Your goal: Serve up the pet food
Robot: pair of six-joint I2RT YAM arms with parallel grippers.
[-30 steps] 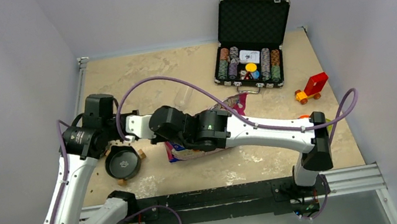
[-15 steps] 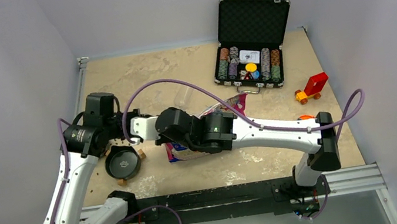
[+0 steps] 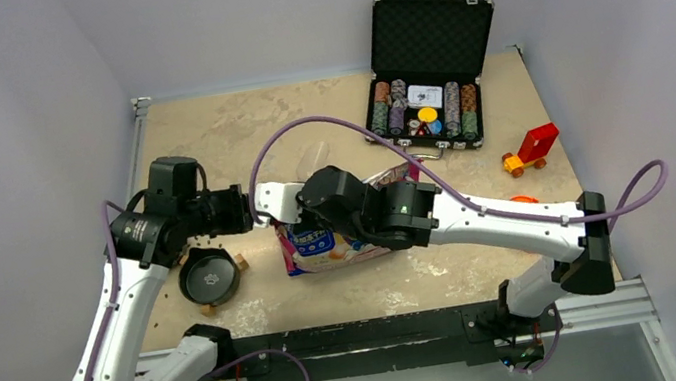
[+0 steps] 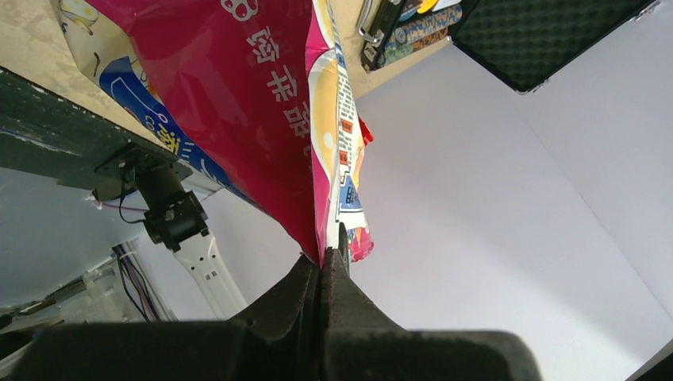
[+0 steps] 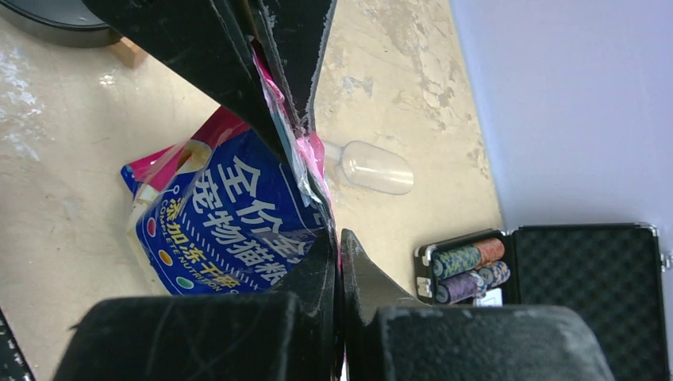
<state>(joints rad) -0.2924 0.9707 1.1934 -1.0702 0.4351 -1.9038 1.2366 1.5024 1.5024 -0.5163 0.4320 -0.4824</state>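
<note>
Top: I see the pet food bag (image 3: 314,249), pink and blue, on the tabletop (image 3: 233,125), right of the black bowl (image 3: 209,275) | Left wrist: left fingers (image 4: 305,294) clenched on the bag's pink edge | Right wrist: right fingers (image 5: 361,278) pinch that edge too; kibble hidden inside.

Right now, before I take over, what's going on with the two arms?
The left hand and the right hand are both shut on the pink top edge of the pet food bag, pinching it close together, probably to pull it open. The rest of the bag lies on the table. The black bowl sits by the left arm with no food visible in it. The clear scoop lies untouched beyond the bag.
</note>
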